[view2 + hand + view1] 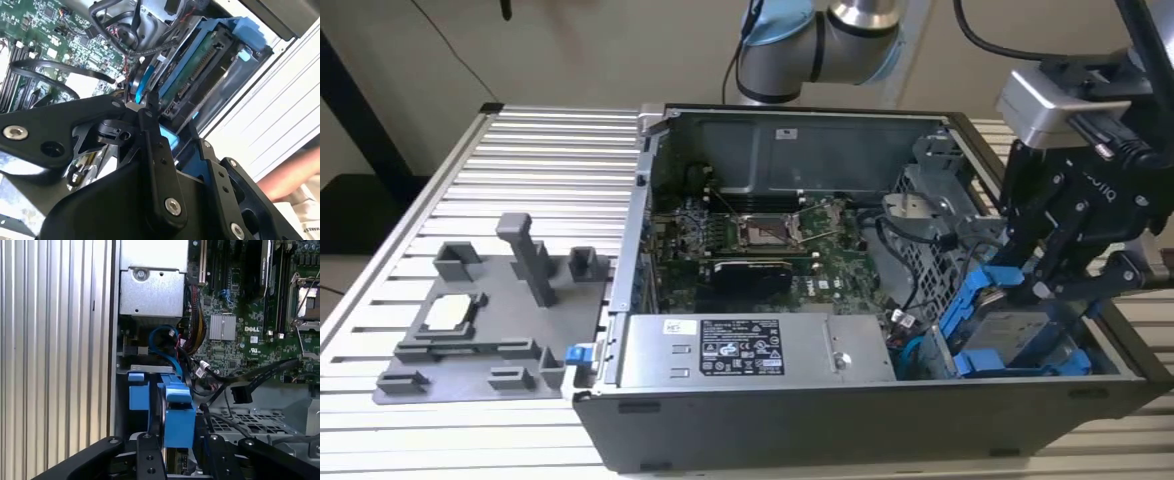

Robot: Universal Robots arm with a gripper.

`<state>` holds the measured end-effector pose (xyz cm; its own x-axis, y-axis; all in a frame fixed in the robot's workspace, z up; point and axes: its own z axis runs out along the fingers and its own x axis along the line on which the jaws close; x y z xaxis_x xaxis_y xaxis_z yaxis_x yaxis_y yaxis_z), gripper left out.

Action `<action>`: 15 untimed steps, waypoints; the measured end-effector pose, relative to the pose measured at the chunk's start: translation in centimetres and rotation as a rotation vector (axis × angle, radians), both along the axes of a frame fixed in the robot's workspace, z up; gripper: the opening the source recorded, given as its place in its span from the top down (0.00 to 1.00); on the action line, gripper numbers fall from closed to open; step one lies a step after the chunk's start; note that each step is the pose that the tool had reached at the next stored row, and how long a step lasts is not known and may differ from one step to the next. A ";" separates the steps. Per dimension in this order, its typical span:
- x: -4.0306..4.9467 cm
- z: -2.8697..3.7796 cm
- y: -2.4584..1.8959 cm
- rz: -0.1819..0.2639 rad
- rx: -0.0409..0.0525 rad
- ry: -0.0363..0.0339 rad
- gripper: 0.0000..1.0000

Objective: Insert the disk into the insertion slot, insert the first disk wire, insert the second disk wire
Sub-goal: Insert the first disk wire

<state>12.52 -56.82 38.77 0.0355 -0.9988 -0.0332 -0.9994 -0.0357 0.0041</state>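
A: Where is the disk (1014, 335) sitting?
B: Lower right of the exterior view, leaning at the slot (963, 310); the fingers (149, 460) are clamping its blue frame.
A: Risk?
B: It's possibly jamming crooked, or pinching those loose cables (240, 390).

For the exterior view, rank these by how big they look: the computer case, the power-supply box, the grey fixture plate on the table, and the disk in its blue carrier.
1. computer case, clearly the largest
2. grey fixture plate
3. power-supply box, as long as the plate is wide but much narrower
4. disk, the smallest
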 end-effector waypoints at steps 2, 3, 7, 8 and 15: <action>0.01 0.31 0.00 0.000 0.0001 0.0002 0.62; 0.01 0.42 0.00 0.000 0.0002 0.0002 0.62; 0.01 1.40 0.00 0.000 0.0001 0.0002 0.62; 0.01 1.64 0.00 0.000 0.0001 0.0003 0.62; 0.15 1.71 0.00 0.004 0.0074 -0.0015 0.62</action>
<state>12.67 -56.82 40.49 0.0394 -0.9984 -0.0405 -0.9992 -0.0395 0.0024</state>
